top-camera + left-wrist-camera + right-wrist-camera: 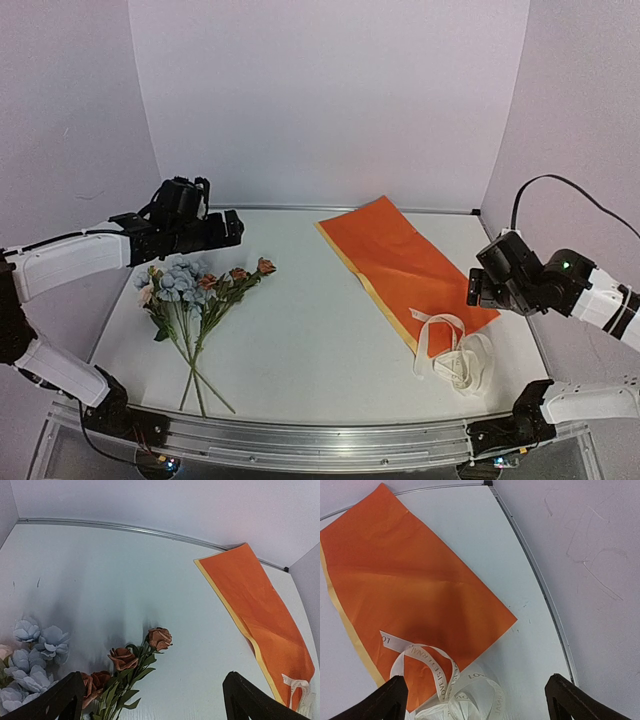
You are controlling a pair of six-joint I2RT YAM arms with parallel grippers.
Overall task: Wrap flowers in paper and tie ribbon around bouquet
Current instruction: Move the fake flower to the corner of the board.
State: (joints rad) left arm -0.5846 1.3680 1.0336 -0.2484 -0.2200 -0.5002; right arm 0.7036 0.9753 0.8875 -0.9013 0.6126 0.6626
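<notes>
The flowers (195, 290) lie flat at the left of the table, pale blue and orange-pink blooms toward the back, thin green stems running to the front edge; the left wrist view shows their blooms (122, 658) low in frame. The orange paper (405, 268) lies flat and diagonal at the right, a yellow strip along its left edge, and covers much of the left of the right wrist view (405, 580). The cream ribbon (458, 358) sits in a loose heap on the paper's near corner (445, 685). My left gripper (232, 228) hovers open above the blooms. My right gripper (475, 290) hangs open above the paper's near end.
The white table (310, 330) has a metal rim (300, 208) along the back and pale walls on three sides. A metal rail (300, 440) runs along the front edge between the arm bases.
</notes>
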